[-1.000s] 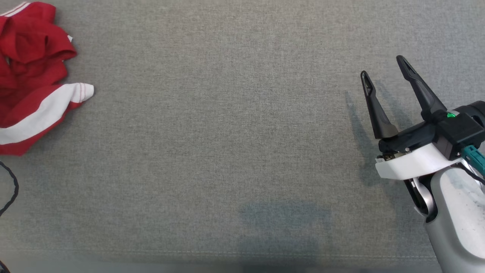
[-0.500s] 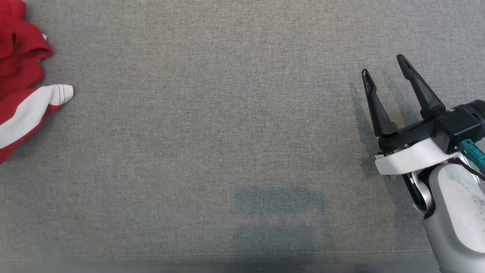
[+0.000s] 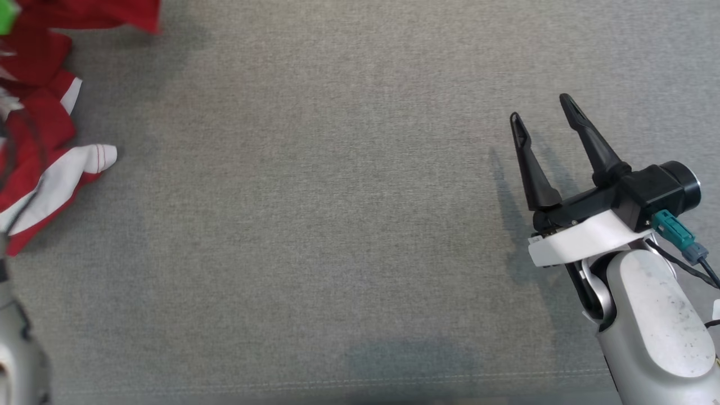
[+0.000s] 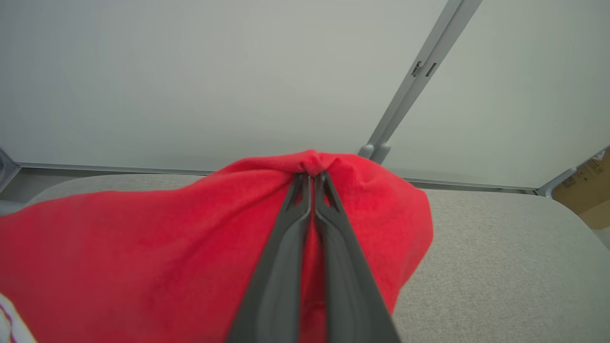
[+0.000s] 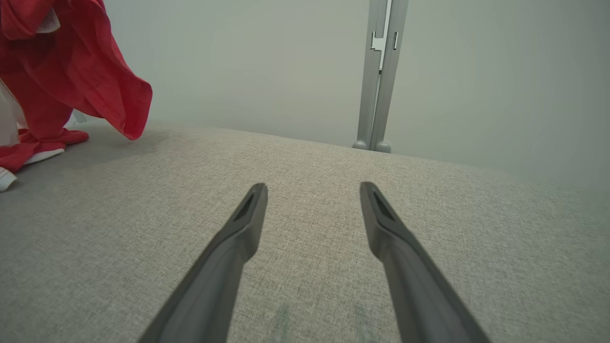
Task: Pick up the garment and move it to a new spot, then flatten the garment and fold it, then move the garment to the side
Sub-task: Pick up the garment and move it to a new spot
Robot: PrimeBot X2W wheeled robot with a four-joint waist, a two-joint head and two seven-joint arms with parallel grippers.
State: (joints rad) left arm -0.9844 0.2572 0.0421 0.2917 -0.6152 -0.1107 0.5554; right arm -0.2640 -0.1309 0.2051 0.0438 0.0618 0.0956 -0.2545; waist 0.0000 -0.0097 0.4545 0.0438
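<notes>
Partly cropped garment (image 3: pixel 39 118), left edge

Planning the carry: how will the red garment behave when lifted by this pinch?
Probably floppy: the garment drapes down from the fold that the left pincer is shut on. It looks light, thin knit hanging in loose folds. Its lower part rests on the grey surface, so it may drag and swing.
</notes>
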